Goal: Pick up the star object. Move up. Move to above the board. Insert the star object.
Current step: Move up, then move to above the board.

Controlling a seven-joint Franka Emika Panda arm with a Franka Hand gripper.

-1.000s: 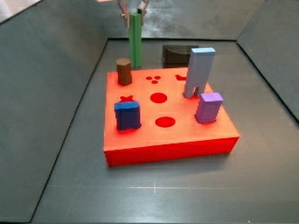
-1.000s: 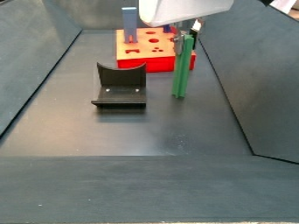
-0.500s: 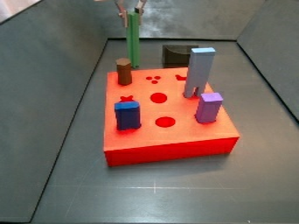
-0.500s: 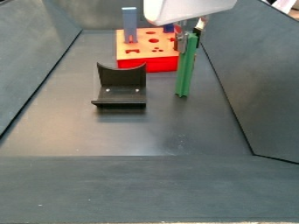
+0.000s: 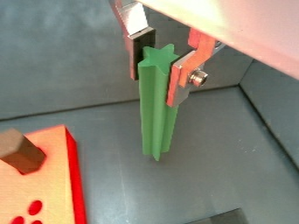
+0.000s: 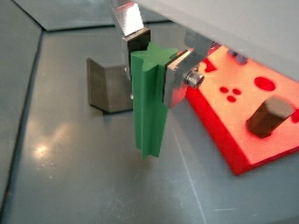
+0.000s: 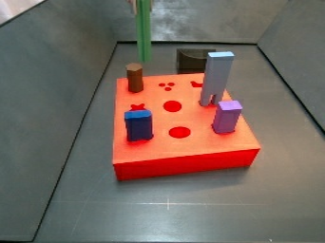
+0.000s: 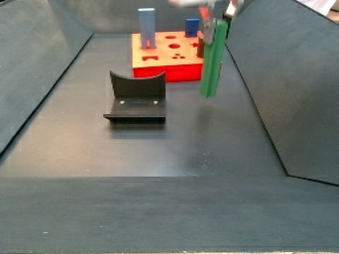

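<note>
Gripper point(image 5: 158, 54) of my arm, clamped on the top end of the star object point(image 5: 156, 105), a tall thin green rod with ridged sides that hangs upright from my fingers. In both wrist views the silver finger plates press the rod's top from opposite sides, with one dark pad point(image 5: 142, 54) flat against a ridge and the star-shaped end face showing between them point(image 6: 153, 66). In a side view the rod point(image 8: 211, 60) hangs clear of the dark floor, its lower end in the air just beside the board point(image 8: 171, 69); my gripper itself lies almost wholly beyond the upper edge of one side view, while its fingers show at the top of the other. In a side view the rod point(image 7: 143, 28) rises out of frame behind the far edge of the board point(image 7: 191, 157), a large flat bright red block with dark red shaped holes in its top. Standing in the board: a short brown cylinder point(image 7: 135, 77) at the far corner nearest the rod, a tall grey-blue rectangular block point(image 7: 216, 78), a blue peg point(image 7: 139, 123) and a purple peg point(image 7: 227, 116). Several round holes between these pegs are open. The fixture point(image 8: 135, 96), a dark L-shaped bracket on a base plate, stands on the floor near the board, apart from the rod
</note>
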